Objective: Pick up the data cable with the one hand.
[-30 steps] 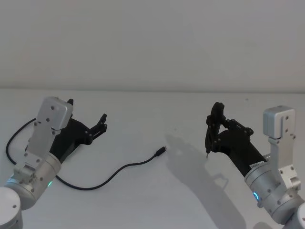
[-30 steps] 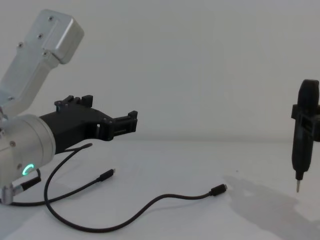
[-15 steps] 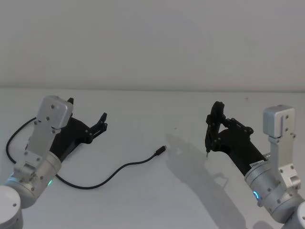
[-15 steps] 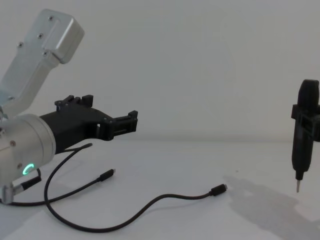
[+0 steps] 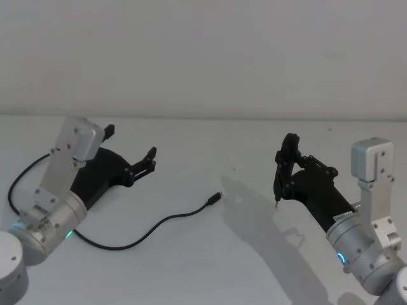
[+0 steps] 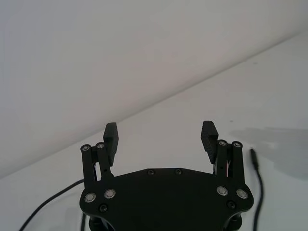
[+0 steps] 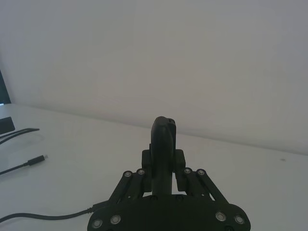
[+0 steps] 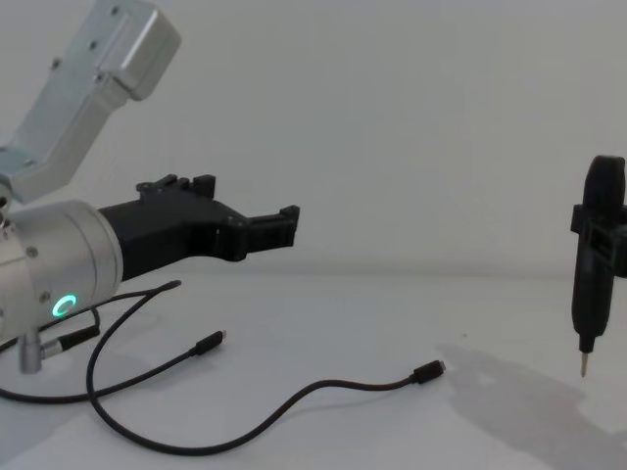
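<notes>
From the head we look forward and down onto the table, with an arm in each lower corner of the frame. From the chest we look low across that same table and see the shared data cable side-on. Each wrist camera sits close behind its own gripper: the left end effector, and the right end effector clamping the pen-like tool.

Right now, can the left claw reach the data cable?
Probably yes: the left claw hovers open above the table, the data cable lies exposed nearby, nothing between; the right claw, holding a pen-like tool, sits far off.
</notes>
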{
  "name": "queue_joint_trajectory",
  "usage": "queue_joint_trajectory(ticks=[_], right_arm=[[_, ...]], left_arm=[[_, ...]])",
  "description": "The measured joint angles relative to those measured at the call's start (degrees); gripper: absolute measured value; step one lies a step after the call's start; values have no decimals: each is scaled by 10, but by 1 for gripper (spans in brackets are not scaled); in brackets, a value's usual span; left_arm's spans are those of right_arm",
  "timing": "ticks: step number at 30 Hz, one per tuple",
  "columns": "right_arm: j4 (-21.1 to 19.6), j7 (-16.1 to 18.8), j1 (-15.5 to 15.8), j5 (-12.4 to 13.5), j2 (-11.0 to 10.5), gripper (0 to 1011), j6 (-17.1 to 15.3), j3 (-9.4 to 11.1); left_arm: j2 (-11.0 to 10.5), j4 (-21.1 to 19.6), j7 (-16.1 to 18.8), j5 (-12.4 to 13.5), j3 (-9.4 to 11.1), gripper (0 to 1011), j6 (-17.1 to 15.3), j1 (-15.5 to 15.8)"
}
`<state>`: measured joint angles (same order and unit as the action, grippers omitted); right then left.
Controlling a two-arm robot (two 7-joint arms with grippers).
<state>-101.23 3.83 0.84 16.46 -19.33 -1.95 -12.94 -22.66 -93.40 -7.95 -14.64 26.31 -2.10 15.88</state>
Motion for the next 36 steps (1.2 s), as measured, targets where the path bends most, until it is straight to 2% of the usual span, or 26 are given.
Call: queue_joint_trajectory(ticks=[9, 23, 29, 30, 36], right_arm=[[3, 3, -3, 0, 2, 274, 2, 0], [28, 45, -42, 7, 12, 275, 31, -12], [47, 65, -66, 11, 19, 275, 36, -20], [52, 70, -71, 11, 21, 274, 36, -21], [79, 85, -89, 15, 27, 275, 36, -25]], left_arm=[[-10, -11, -59, -38, 0, 1001, -32, 10], [-46, -42, -163, -126, -2, 1001, -135, 20], [-60, -53, -191, -155, -1, 1001, -175, 21], [-66, -57, -201, -167, 0, 1001, -192, 21], [-79, -63, -215, -179, 5, 1001, -217, 22]])
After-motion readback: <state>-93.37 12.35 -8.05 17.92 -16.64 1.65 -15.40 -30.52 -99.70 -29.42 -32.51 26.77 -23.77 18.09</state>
